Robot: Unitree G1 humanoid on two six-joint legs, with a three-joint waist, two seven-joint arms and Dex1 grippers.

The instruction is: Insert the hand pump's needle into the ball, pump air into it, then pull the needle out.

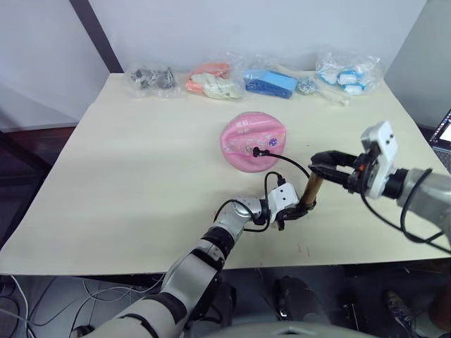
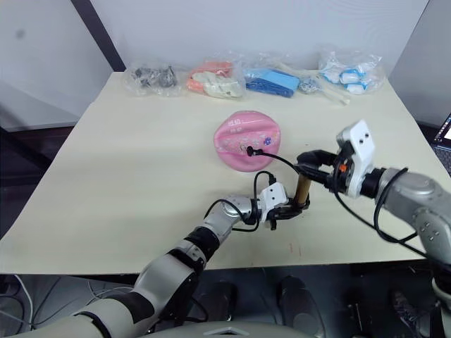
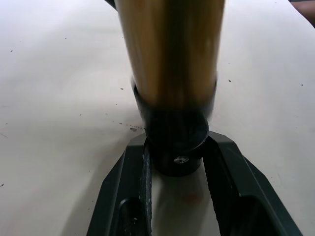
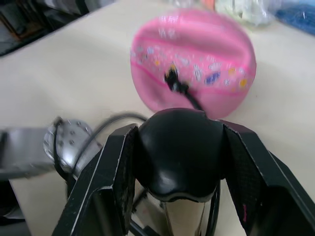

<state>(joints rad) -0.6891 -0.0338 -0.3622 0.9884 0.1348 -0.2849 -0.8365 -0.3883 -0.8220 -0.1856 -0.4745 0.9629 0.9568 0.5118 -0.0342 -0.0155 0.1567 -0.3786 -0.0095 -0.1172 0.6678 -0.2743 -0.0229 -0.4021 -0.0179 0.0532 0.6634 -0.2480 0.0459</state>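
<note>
The pink ball [image 1: 254, 141] lies sagging and dented in the middle of the table. The needle's black fitting [image 1: 257, 151] sits against the ball's near side; the pin itself is hidden. A thin black hose [image 1: 292, 165] runs from it to the hand pump [image 1: 311, 190], which stands upright near the front edge. My left gripper [image 3: 177, 142] is shut on the pump's black bottom cap, down at the table. My right gripper [image 4: 180, 130] is shut on the black handle [image 4: 179, 157] on top, with the ball [image 4: 197, 59] beyond it.
Clear bags line the table's far edge: dark parts [image 1: 151, 79], orange-white items [image 1: 211, 81], blue items [image 1: 271, 83], blue-white items [image 1: 349, 74]. A laptop corner [image 1: 444, 130] shows at the right. The table's front edge [image 1: 141, 271] is close to the pump.
</note>
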